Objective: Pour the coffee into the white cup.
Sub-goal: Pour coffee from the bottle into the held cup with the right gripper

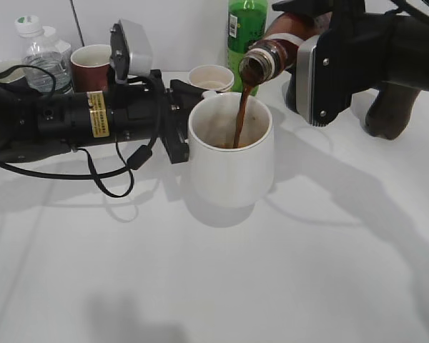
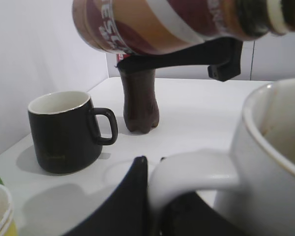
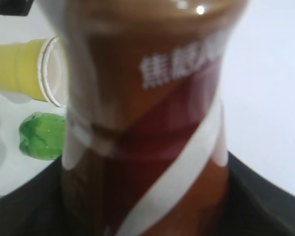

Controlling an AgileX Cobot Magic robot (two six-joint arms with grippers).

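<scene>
The white cup [image 1: 231, 161] stands mid-table. My left gripper [image 1: 177, 118] is shut on its handle [image 2: 196, 169] from the left. My right gripper [image 1: 322, 43] is shut on the coffee bottle [image 1: 279, 46], tilted with its open mouth above the cup. A brown stream of coffee [image 1: 240, 118] runs from the mouth into the cup. The bottle's brown-orange label fills the right wrist view [image 3: 147, 123] and crosses the top of the left wrist view [image 2: 177, 22].
A black mug [image 2: 64, 130] and a dark cola bottle [image 2: 139, 101] stand beyond the cup. A yellow paper cup [image 1: 210, 77], a green bottle [image 1: 245, 28], a red cup [image 1: 91, 66] and a clear water bottle [image 1: 43, 57] stand along the back.
</scene>
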